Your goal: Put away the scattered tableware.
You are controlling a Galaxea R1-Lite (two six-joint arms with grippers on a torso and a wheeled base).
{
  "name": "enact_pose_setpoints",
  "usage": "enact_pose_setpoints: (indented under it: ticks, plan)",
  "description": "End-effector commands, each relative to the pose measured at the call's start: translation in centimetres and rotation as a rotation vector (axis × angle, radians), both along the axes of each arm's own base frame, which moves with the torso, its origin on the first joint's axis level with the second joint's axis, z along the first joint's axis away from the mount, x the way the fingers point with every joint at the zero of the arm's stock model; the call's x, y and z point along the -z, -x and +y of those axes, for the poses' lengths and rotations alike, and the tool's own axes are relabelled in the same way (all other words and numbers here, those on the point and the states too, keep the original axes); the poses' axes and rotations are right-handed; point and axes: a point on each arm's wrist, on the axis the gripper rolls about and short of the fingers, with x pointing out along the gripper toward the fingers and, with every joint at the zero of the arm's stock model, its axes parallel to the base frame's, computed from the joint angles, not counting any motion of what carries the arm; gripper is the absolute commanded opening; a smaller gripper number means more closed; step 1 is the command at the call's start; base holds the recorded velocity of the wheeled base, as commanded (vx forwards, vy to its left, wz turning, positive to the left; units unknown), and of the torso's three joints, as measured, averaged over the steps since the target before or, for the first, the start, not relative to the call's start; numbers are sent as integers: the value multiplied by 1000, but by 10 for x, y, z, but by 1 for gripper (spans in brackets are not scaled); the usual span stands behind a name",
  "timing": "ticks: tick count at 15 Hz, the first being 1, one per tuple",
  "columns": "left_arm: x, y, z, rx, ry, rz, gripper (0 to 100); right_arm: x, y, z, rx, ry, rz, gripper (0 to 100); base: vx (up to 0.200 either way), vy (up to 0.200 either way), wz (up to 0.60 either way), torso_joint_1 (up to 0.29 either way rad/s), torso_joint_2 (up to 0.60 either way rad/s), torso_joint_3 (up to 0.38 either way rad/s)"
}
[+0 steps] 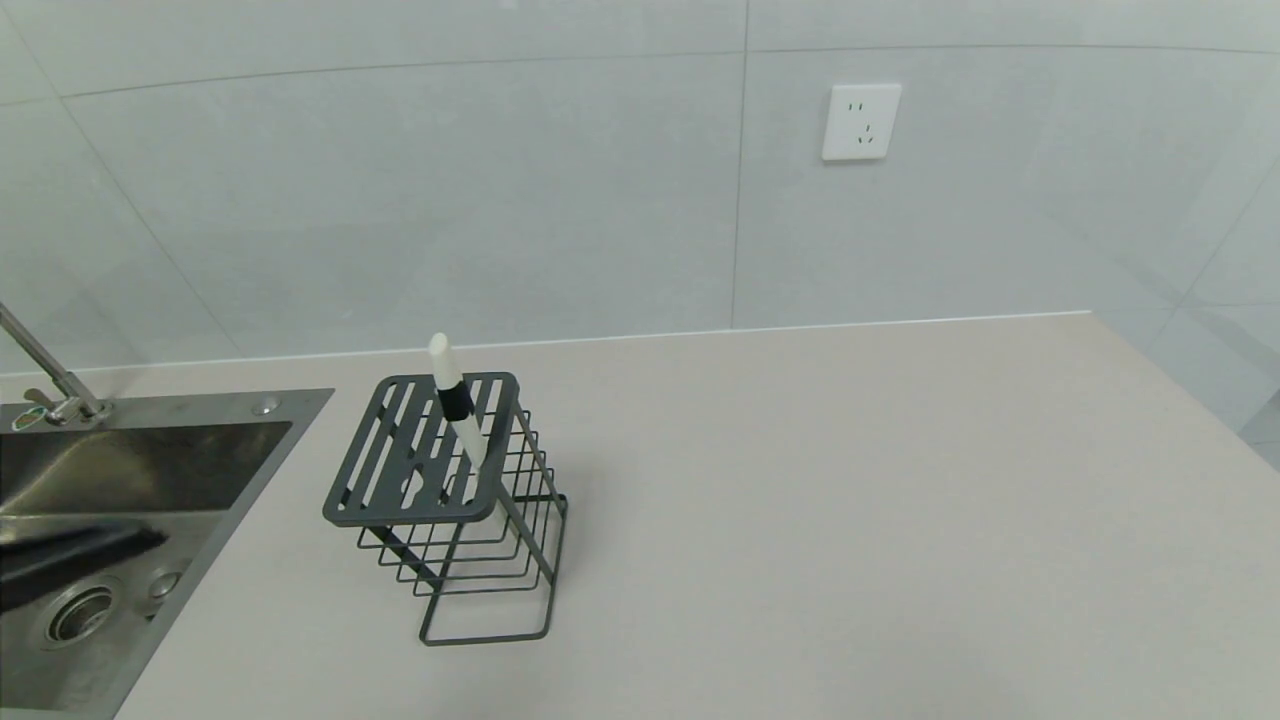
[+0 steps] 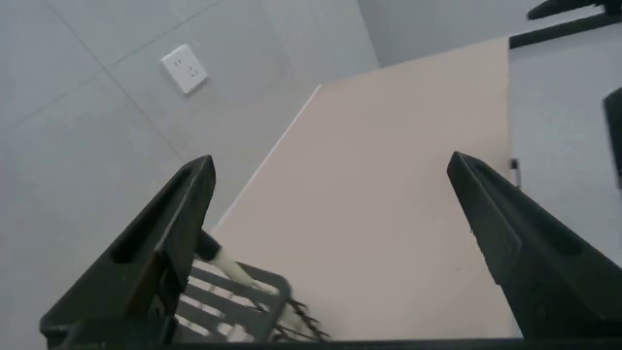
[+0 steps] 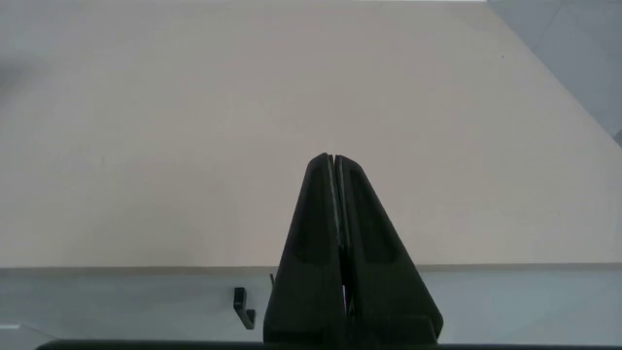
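A dark wire utensil rack [image 1: 447, 500] stands on the beige counter [image 1: 800, 500] beside the sink. A utensil with a white handle and a black band [image 1: 455, 405] stands upright in one of the rack's top slots. The rack's corner [image 2: 248, 297] and the white handle [image 2: 225, 261] also appear in the left wrist view, between the wide-apart fingers of my open left gripper [image 2: 335, 248], which hangs above and beside the rack. My right gripper [image 3: 335, 170] is shut with nothing in it, near the bare counter's front edge.
A steel sink [image 1: 90, 540] with a faucet [image 1: 45, 375] lies at the left, with a dark shape over its basin. The tiled wall behind carries a white socket [image 1: 861, 122]. The counter's right end [image 1: 1180, 400] drops off to the floor.
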Motion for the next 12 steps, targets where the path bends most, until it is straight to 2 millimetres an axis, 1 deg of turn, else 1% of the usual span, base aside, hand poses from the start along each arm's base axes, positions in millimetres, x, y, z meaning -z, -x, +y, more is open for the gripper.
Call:
enact_pose_setpoints:
  ticks: [1,2,3,4,5,6,7,8,10,11,12]
  plan:
    - [38,73,3,8,74,54,100,0,1,0,-2,1,-7,0,0,0,0,0,0,0]
    - [50,82,3,8,82,89,100,0,1,0,0,1,-7,0,0,0,0,0,0,0]
    - [68,92,3,8,88,136,100,0,1,0,0,1,-7,0,0,0,0,0,0,0]
    - [86,92,2,-47,93,184,100,0,1,0,0,1,-7,0,0,0,0,0,0,0]
    - [105,83,3,-122,90,223,100,0,1,0,1,1,-7,0,0,0,0,0,0,0]
    - [116,78,6,-312,107,287,100,0,1,0,0,1,-7,0,0,0,0,0,0,0]
    - [120,75,9,-514,139,329,100,0,1,0,-2,1,-7,0,0,0,0,0,0,0]
    - [120,73,13,-719,197,318,100,0,1,0,-2,1,-9,0,0,0,0,0,0,0]
    - [120,71,17,-893,233,303,100,0,1,0,-7,3,-9,0,0,0,0,0,0,0]
    - [120,71,18,-928,244,301,100,0,1,0,-8,4,-9,0,0,0,0,0,0,0]
    - [122,71,20,-1013,265,314,100,0,1,0,-8,3,-9,0,0,0,0,0,0,0]
